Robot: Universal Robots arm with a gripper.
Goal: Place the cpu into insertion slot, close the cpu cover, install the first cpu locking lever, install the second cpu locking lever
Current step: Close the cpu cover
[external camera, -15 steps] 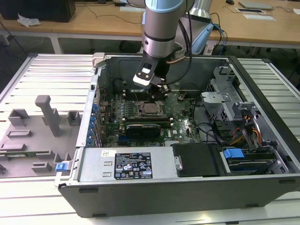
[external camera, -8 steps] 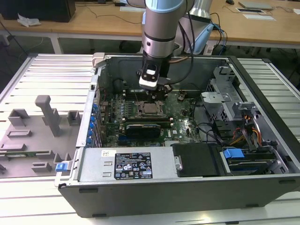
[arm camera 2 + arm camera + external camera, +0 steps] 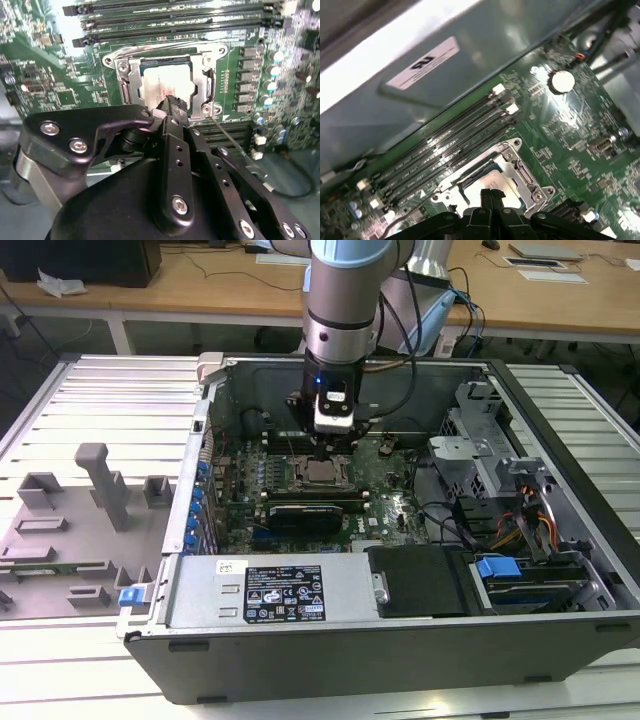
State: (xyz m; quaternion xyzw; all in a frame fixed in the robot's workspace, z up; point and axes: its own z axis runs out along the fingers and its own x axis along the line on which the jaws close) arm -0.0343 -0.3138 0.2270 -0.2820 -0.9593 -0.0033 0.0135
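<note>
Open computer case (image 3: 350, 645) on a slatted bench, arm reaching in from above; the gripper (image 3: 322, 453) hangs low over the green motherboard (image 3: 395, 485), directly above the insertion slot (image 3: 125, 92).

In the second wrist view the cpu (image 3: 165, 82) sits in the slot, its silvery-beige top showing through the window of the cpu cover (image 3: 204, 82); the cover looks to lie flat on it, framing the chip on all sides. In both wrist views the two fingertips (image 3: 486, 193) are pressed together with nothing between them, so the pincer is clenched and empty. The tip sits over the edge of the chip nearest the camera, where chip meets frame; we cannot tell if it touches the metal or hovers just off it.

A thin wire lever (image 3: 240, 152) runs out from the socket corner beside the fingers and slants away from the frame; not tucked down along it. A second wire follows the far edge of the socket, beside the memory slots (image 3: 175, 20); we cannot tell if it is latched.

Surroundings, exterior view: long black expansion card (image 3: 310, 510) just in front of the socket; labelled metal box (image 3: 270, 590) along the near wall of the case; grey fixture tray (image 3: 60, 540) outside the case, on the exterior view's left. First wrist view: a round coin cell (image 3: 562, 81) on the board, well apart from the socket.
</note>
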